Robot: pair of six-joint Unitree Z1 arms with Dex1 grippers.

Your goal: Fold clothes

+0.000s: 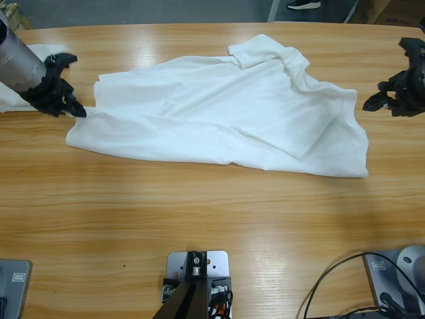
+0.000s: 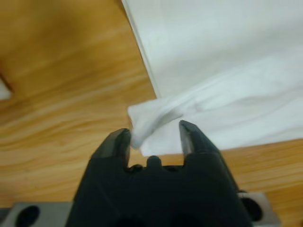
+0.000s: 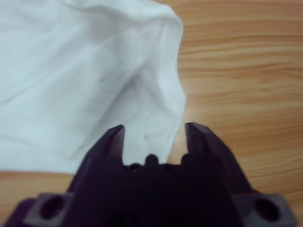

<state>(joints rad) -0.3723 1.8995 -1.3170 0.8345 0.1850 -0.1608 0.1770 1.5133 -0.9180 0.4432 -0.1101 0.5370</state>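
The left tool (image 2: 154, 135) sits at the left end of the tabletop (image 1: 212, 219), its two black jaws parted with a bunched corner of the white T-shirt (image 1: 226, 113) lying between them. In the left wrist view that corner is a small rolled tuft of cloth resting against the inner face of one jaw, while the other jaw stands a little apart from it, so the tool is released rather than clamped. In the high view this tool (image 1: 74, 106) comes in from the left edge on a silver-grey arm (image 1: 16, 56) and meets the shirt's near left corner.

The right tool (image 3: 154, 137) also has its jaws spread wide. In the right wrist view the shirt's edge hangs in front of and between the jaws, but whether the cloth touches them cannot be told. In the high view this tool (image 1: 382, 100) sits at the right edge of the tabletop, just beside the shirt's right side and slightly apart from it.

The T-shirt lies spread across the middle of the wooden tabletop, mostly flat with soft creases. A sleeve is folded over at its upper edge, and its right half is rumpled into loose ridges. A second piece of white cloth (image 1: 33, 53) lies under the left arm at the far left edge.
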